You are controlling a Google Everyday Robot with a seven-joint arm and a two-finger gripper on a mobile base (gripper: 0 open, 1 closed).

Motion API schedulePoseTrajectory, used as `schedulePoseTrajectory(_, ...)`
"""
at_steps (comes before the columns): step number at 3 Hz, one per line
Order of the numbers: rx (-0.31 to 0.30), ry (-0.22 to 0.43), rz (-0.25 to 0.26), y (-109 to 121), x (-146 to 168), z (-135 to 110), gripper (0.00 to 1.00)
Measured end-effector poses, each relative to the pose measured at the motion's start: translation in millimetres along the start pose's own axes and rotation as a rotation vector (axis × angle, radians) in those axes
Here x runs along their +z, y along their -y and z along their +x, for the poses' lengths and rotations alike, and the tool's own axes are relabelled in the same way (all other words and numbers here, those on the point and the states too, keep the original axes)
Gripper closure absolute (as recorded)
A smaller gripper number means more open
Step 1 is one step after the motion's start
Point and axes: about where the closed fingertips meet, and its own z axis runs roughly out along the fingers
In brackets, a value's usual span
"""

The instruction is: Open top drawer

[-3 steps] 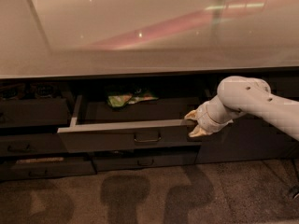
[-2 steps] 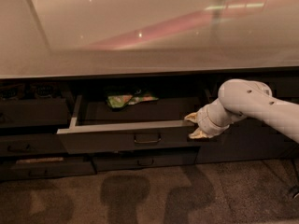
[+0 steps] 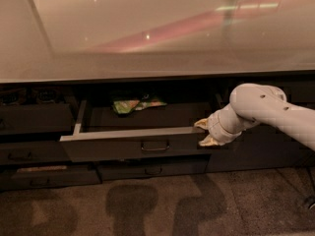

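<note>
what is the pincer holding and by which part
Nothing: the pincer is at the right front end of the top drawer, but no clear grip shows.

We see the top drawer [image 3: 113, 149] standing open beneath the pale, glossy worktop [image 3: 147, 33], with its loop handle [image 3: 155, 145] at the centre of the dark front. A green packet [image 3: 129, 105] lies inside near the back. Our gripper [image 3: 204, 133] sits at the front's right end, and the white arm [image 3: 266, 109] reaches in from the right.
</note>
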Motion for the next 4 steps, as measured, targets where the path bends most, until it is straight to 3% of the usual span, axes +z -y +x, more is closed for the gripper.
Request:
schedulePoseTrajectory(3,0.0,0.0,0.0,0.0,0.1,0.0,0.11)
schedulePoseTrajectory(4,0.0,0.0,0.0,-0.1,0.1,0.0,0.0)
